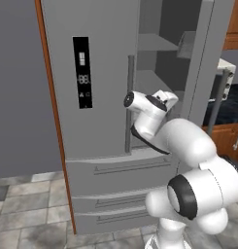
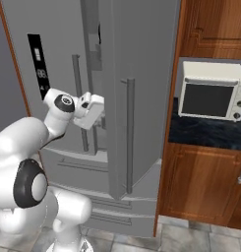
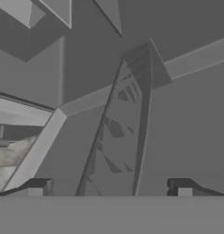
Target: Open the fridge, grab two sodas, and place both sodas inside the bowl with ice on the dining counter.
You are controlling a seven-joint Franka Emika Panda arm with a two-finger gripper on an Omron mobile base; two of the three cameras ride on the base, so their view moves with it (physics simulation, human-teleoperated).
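The grey fridge has its left door shut, with the black display strip on it. Its right door is swung open. My gripper reaches into the gap between the doors at shelf height. In the hand view the gripper is open, its fingertips far apart and nothing held between them. Ahead of it are grey fridge walls and a dark, streaked, tapering shape; I cannot tell whether that is a soda. The bowl and the dining counter are out of view.
A white oven stands on the dark wall counter right of the fridge, with wood cabinets above and below it. The open door stands close on my arm's right. Fridge drawers lie below the hand.
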